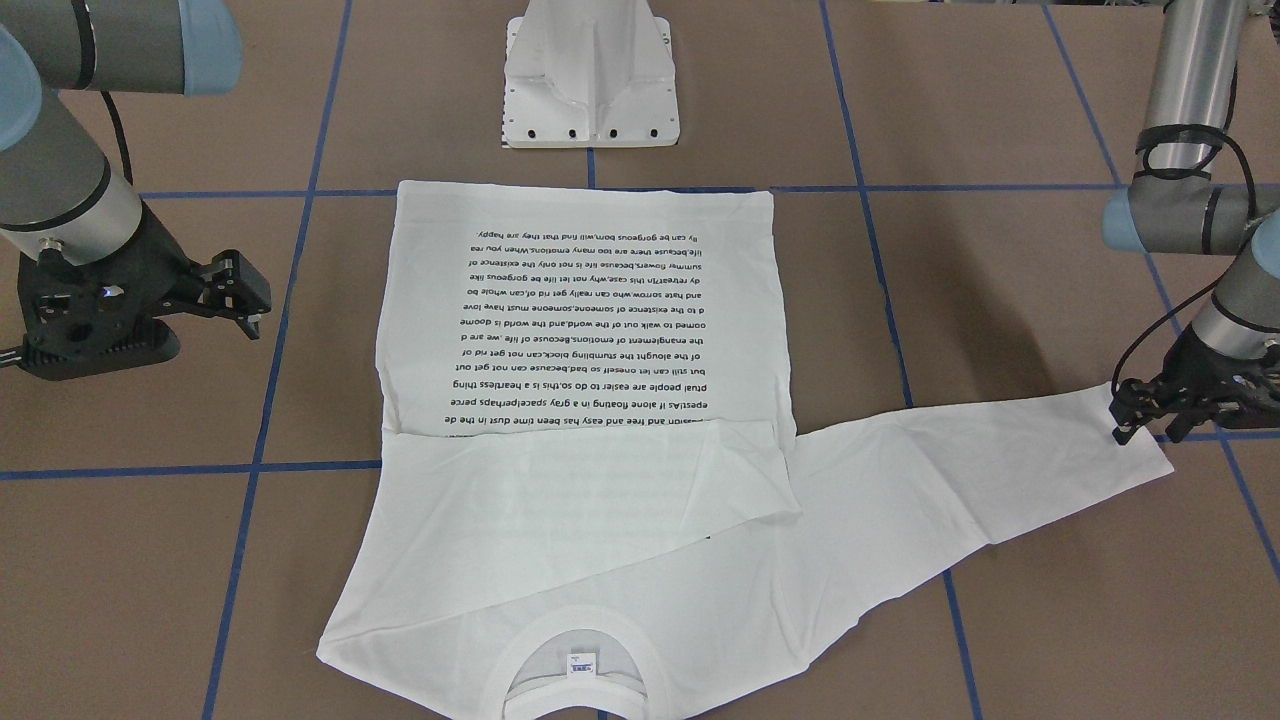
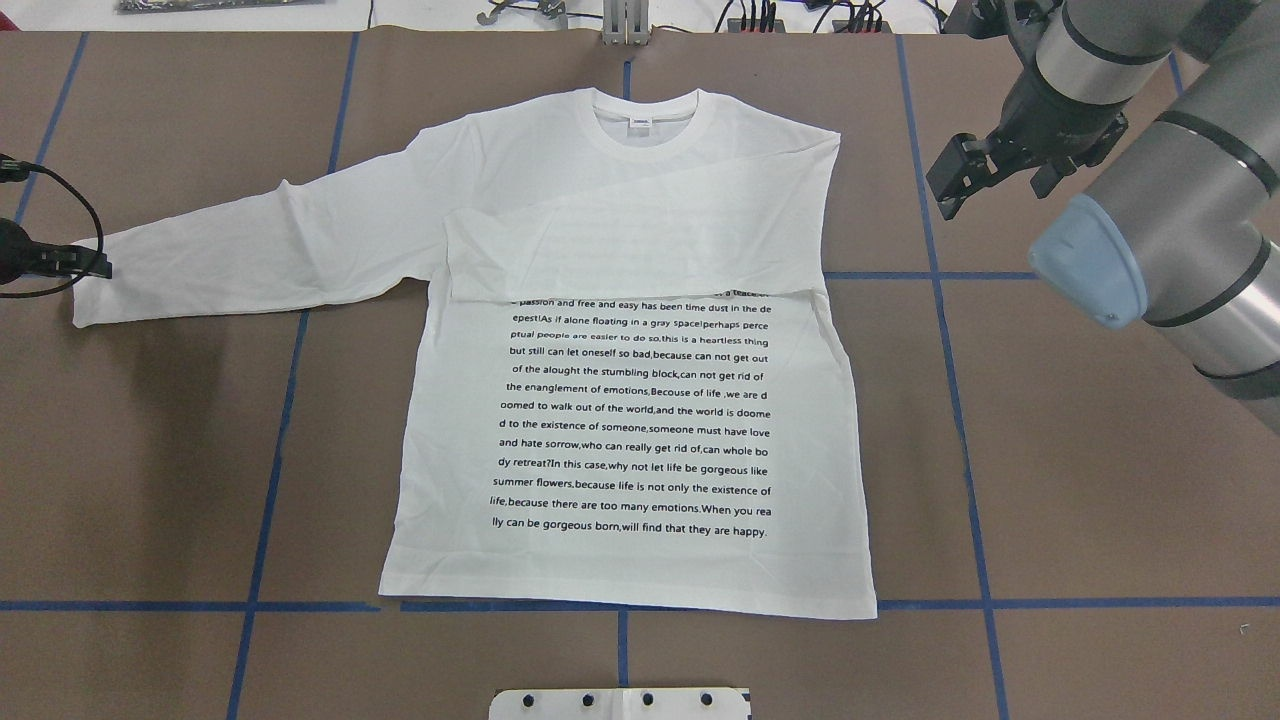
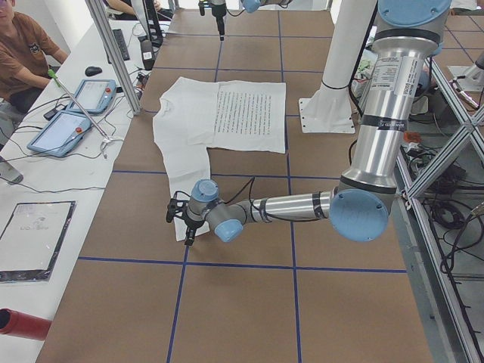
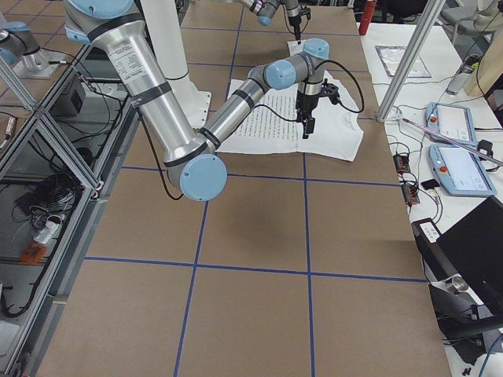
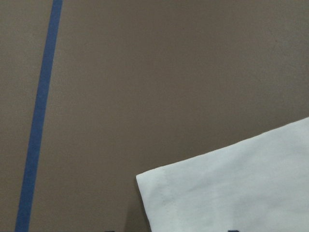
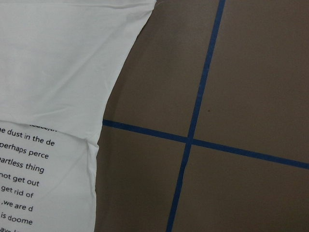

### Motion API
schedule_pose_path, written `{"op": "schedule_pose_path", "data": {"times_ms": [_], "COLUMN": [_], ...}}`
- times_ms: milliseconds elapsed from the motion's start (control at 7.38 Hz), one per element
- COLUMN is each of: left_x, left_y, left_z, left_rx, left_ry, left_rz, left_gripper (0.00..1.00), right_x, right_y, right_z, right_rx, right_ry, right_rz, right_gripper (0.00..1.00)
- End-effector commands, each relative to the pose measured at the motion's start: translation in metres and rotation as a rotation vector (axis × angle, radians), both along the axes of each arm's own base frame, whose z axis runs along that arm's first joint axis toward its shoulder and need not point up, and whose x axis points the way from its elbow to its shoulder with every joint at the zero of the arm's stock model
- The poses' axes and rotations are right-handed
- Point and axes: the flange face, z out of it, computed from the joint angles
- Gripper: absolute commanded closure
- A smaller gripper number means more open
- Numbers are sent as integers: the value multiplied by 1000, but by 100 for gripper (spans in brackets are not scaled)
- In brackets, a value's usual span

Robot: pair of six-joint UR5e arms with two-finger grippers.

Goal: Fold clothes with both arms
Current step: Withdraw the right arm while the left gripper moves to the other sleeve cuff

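The white long-sleeved shirt (image 2: 620,420) lies flat on the brown table with its black text side up and its collar (image 2: 645,120) at the far side. One sleeve is folded across the chest. The other sleeve (image 2: 250,250) stretches out flat toward my left. My left gripper (image 1: 1150,425) is low at that sleeve's cuff (image 5: 231,193), open and holding nothing. It also shows in the overhead view (image 2: 95,268). My right gripper (image 2: 950,185) hovers open and empty over bare table, beside the shirt's shoulder. It shows in the front-facing view too (image 1: 250,300).
The white pedestal base (image 1: 590,90) stands at the shirt's hem side. Blue tape lines (image 6: 193,140) cross the table. A side desk with tablets (image 3: 76,113) and a seated person (image 3: 23,53) lies beyond the table's far edge.
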Motion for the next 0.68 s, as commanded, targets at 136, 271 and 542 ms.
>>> {"op": "schedule_pose_path", "data": {"times_ms": [136,271,542], "left_x": [1,0,0], "left_y": [0,1,3], "left_z": [-1,0,2], "left_rx": [0,-2,-4], "left_ry": [2,2,3], "left_rz": [1,2,7], "left_gripper": [41,42,42], "right_x": [0,0,4], "right_y": [0,0,3], "right_z": [-3,-3,-8], "right_rx": [5,6,11], "right_ry": [-3,-2,-5], "right_rz": [0,1,4], "right_gripper": [0,0,0]}}
